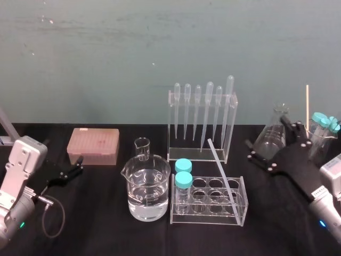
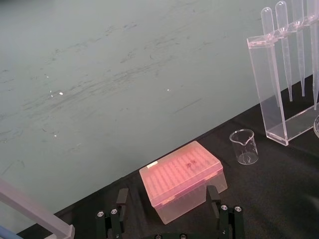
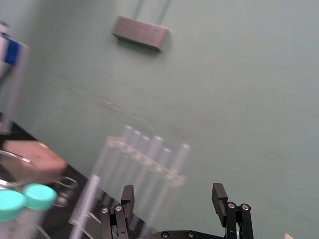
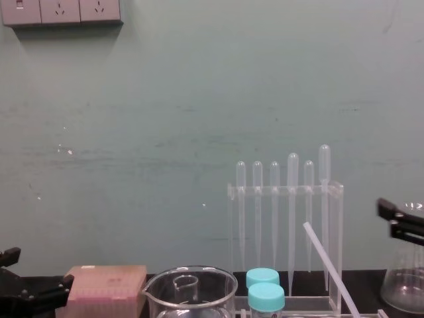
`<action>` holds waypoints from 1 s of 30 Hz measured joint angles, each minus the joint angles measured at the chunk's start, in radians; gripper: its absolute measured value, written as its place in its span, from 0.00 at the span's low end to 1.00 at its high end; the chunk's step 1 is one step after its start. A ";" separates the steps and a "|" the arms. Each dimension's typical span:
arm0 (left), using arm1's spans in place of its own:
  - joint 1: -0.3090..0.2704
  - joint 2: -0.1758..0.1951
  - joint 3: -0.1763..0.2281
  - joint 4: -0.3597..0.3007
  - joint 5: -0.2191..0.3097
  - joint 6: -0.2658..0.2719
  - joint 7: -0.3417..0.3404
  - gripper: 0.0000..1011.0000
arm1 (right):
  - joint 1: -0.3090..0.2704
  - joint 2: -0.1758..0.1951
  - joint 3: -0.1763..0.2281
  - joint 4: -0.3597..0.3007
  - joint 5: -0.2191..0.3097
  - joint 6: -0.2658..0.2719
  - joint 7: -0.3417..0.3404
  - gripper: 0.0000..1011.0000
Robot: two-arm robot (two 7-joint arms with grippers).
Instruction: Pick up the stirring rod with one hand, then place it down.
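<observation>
Right black angular gripper [image 1: 269,140], fingers wide apart, empty, at 3 o'clock of the long translucent-white stirring rod [image 1: 222,172] leaning in the clear acrylic tube rack [image 1: 208,218]. Advice: pinch mid-shaft squarely. Left gripper [image 1: 80,165] parked at 9 o'clock, fingers apart, empty.

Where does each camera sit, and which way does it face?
Head: up high, looking down on the table; left gripper and right gripper at its sides.
Chest: lower, looking level across; gripper tips at both edges, stirring rod slanting before the pipette rack.
Left wrist: behind the open left gripper, facing the pink box.
Right wrist: behind the open right gripper, facing the wall.
Head and chest share rod and rack.
</observation>
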 joint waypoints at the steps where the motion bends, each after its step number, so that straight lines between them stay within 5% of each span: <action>1: 0.000 0.000 0.000 0.000 0.000 0.000 0.000 0.99 | 0.012 -0.003 -0.007 0.005 0.017 -0.004 0.033 0.99; 8: 0.000 0.000 0.000 0.000 0.000 0.000 0.000 0.99 | 0.081 -0.024 -0.040 0.063 0.221 0.060 0.258 0.99; 13: 0.000 0.000 0.000 0.000 0.000 0.000 0.000 0.99 | 0.152 -0.059 -0.057 0.146 0.419 0.198 0.478 0.99; 21: 0.000 0.000 0.000 0.000 0.000 0.000 0.000 0.99 | 0.220 -0.108 -0.067 0.233 0.537 0.350 0.629 0.99; 30: 0.000 0.000 0.000 0.000 0.000 0.000 0.000 0.99 | 0.247 -0.135 -0.062 0.276 0.547 0.448 0.639 0.99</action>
